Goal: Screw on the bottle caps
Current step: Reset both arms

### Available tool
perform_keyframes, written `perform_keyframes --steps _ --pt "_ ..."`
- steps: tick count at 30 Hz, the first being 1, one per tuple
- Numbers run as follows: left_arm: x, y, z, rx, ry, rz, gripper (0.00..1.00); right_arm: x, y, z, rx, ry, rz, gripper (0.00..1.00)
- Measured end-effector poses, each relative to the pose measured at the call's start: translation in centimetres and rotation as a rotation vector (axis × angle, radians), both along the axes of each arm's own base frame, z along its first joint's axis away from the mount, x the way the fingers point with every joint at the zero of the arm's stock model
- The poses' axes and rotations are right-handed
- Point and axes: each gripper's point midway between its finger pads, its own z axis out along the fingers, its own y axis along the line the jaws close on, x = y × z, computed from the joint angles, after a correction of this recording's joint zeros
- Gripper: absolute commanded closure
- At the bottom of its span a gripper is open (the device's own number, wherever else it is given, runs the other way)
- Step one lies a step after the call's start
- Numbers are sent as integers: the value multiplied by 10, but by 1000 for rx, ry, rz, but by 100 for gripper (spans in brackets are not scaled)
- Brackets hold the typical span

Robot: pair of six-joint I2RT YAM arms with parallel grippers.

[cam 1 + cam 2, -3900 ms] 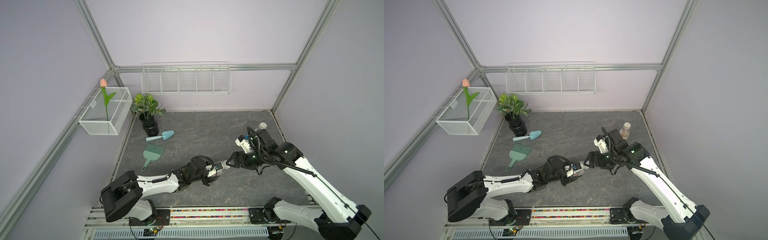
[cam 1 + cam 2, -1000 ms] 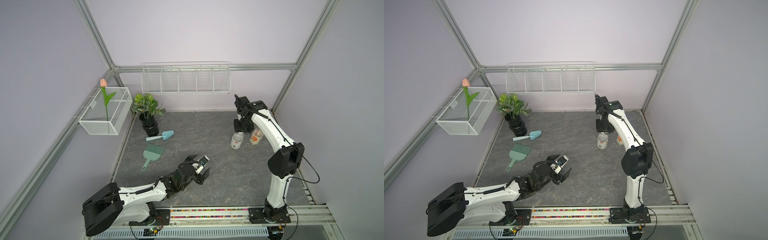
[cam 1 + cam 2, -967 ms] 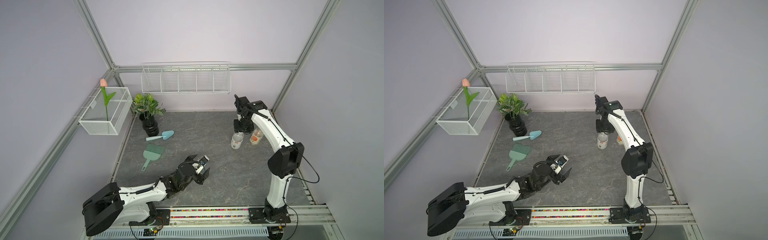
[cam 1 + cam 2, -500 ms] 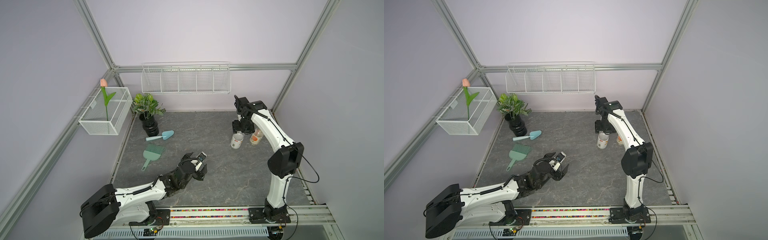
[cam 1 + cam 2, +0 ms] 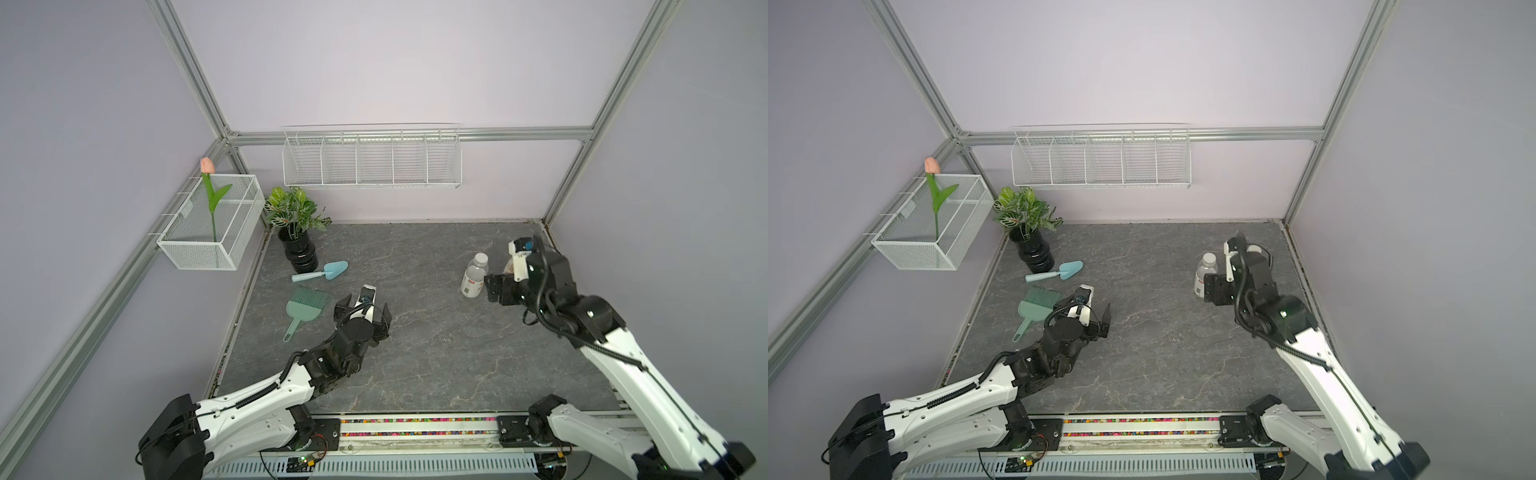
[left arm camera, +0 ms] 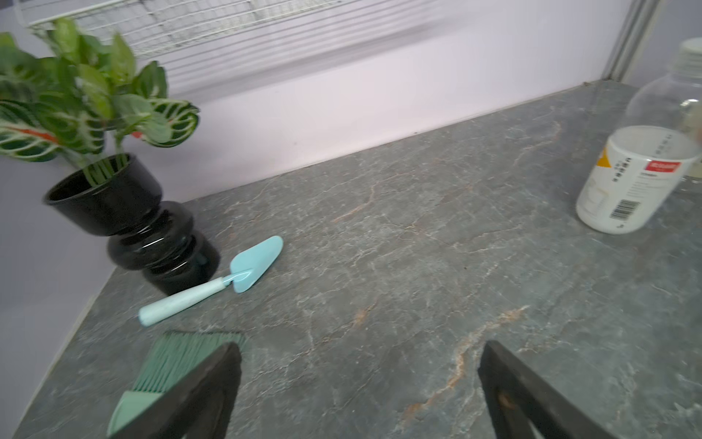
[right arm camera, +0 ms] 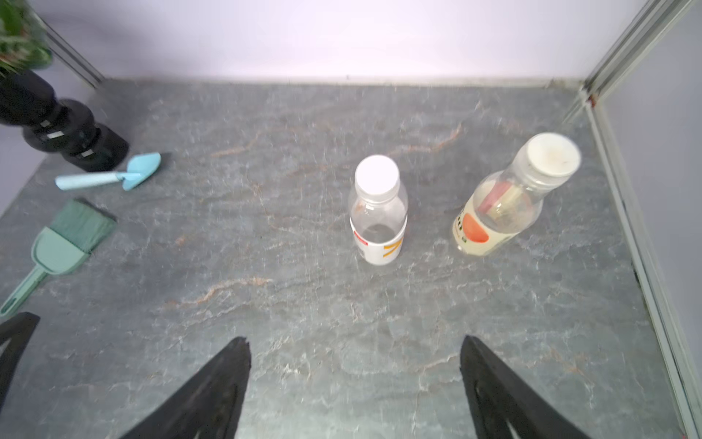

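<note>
Two clear bottles stand upright at the back right of the grey table. The white-label bottle [image 7: 378, 224] carries a white cap [image 7: 377, 175]. The orange-marked bottle [image 7: 494, 213] beside it is also topped by a white cap [image 7: 554, 154]. My right gripper [image 7: 354, 342] is open and empty, a short way in front of both bottles and touching neither. In both top views it [image 5: 492, 286] sits just right of the white-label bottle [image 5: 473, 280], and the arm hides most of the orange-marked one. My left gripper [image 5: 363, 311] is open and empty over the table's middle left, far from the bottles [image 6: 638, 182].
A black vase with a plant [image 5: 300, 249] stands at the back left. A blue trowel [image 5: 322, 272] and a green hand brush [image 5: 305, 309] lie near it, the brush right beside my left gripper. A wire shelf [image 5: 372, 160] and a mesh basket [image 5: 212, 224] hang on the walls.
My right gripper has opened, left the top of the white-label bottle and drawn back toward the front right. My left gripper has shifted left and slightly back, still open.
</note>
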Motion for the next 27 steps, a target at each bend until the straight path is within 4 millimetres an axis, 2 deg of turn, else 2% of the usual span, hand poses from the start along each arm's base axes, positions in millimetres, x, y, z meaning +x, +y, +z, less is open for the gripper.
perform_keyframes --steps 2,5,6,9,11,14,21,25,27 --pt "3 15 9 11 -33 66 0 -8 -11 -18 -10 -95 -17 11" --pt "14 42 15 65 -64 171 0 -9 -30 -67 -59 -165 -77 11" --pt "19 53 15 82 -65 201 0 -8 -37 -85 -80 -165 -99 11" --pt "33 86 5 119 -45 259 0 -1 -51 -122 -135 -143 -141 11" --pt "39 106 -5 124 -35 293 0 8 -57 -131 -166 -146 -155 11" --pt "46 122 -27 125 -5 297 0 23 -63 -137 -190 -171 -172 11" --pt "75 133 -92 109 156 261 1 55 -99 -166 -174 -147 -266 11" --pt "86 126 -101 72 168 239 1 66 -98 -176 -156 -155 -249 11" --pt "102 121 -98 57 177 232 1 71 -94 -176 -154 -166 -228 11"
